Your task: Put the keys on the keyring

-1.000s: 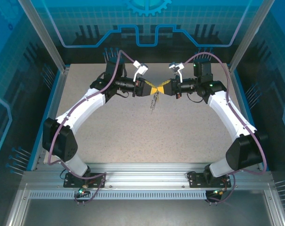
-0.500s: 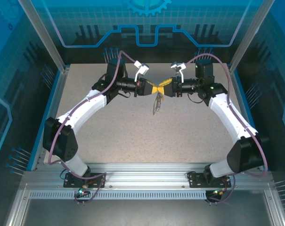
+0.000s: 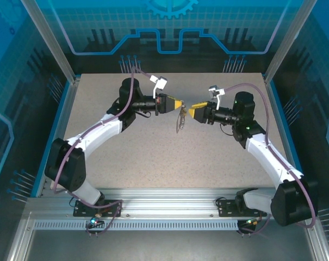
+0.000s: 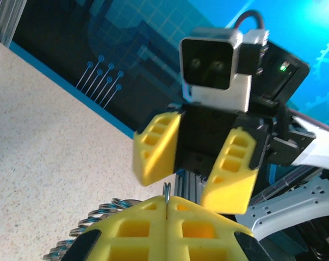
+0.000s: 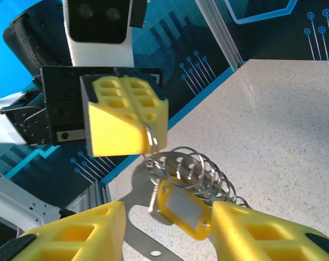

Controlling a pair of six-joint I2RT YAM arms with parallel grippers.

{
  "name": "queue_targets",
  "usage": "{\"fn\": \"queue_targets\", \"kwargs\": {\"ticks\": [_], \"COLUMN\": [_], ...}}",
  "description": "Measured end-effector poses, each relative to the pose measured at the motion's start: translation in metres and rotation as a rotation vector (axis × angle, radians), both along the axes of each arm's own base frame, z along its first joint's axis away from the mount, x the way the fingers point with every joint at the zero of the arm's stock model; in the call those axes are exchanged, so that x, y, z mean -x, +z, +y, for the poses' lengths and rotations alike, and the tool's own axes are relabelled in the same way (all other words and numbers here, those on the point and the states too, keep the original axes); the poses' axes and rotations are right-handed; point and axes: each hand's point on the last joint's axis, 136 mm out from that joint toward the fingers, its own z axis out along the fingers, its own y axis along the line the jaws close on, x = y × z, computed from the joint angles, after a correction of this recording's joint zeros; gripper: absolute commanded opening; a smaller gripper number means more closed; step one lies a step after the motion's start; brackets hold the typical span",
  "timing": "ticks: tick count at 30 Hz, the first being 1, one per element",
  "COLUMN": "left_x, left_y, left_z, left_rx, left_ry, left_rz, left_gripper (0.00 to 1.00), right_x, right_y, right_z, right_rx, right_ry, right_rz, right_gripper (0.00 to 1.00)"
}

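above the middle of the tabletop [image 3: 169, 163], at left: pinching one silvery ring with the left claw [image 3: 178, 103], pressed together on it. hanging straight down from there, clear of the surface: the keyring [image 5: 186, 169], long axis vertical, with a yellow-headed key [image 5: 180, 209] dangling among the coils. just to its right, level and facing: the right claw [image 3: 192, 111], spread, gripping nothing. for any regrasp, probably a short leftward reach toward the bundle.
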Motion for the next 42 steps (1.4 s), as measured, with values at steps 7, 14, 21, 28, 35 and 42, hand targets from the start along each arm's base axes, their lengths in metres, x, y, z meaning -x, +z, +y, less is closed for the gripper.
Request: {"fn": "queue_targets", "kwargs": {"ticks": [7, 14, 21, 28, 35, 42], "left_x": [0.006, 0.007, 0.008, 0.007, 0.007, 0.006], "left_y": [0.013, 0.014, 0.015, 0.016, 0.018, 0.019], "left_z": [-0.002, -0.003, -0.002, -0.002, -0.001, 0.000], "left_rx": [0.031, 0.034, 0.035, 0.035, 0.038, 0.041], "left_ry": [-0.004, -0.006, -0.006, 0.002, 0.009, 0.021], "left_rz": [-0.025, -0.015, -0.017, -0.019, -0.024, -0.020], "left_gripper": [0.00, 0.00, 0.00, 0.00, 0.00, 0.00], "right_x": [0.001, -0.003, -0.002, -0.002, 0.000, 0.000], "right_y": [0.013, 0.012, 0.015, 0.019, 0.019, 0.015], "right_z": [0.009, 0.013, 0.018, 0.018, 0.021, 0.031], "right_rx": [-0.027, -0.037, -0.053, -0.063, -0.063, -0.066], "right_ry": [0.009, 0.011, 0.025, 0.031, 0.038, 0.060], "right_rz": [-0.053, -0.047, -0.050, -0.063, -0.063, -0.065], "right_gripper": [0.47, 0.40, 0.10, 0.00, 0.00, 0.00]}}
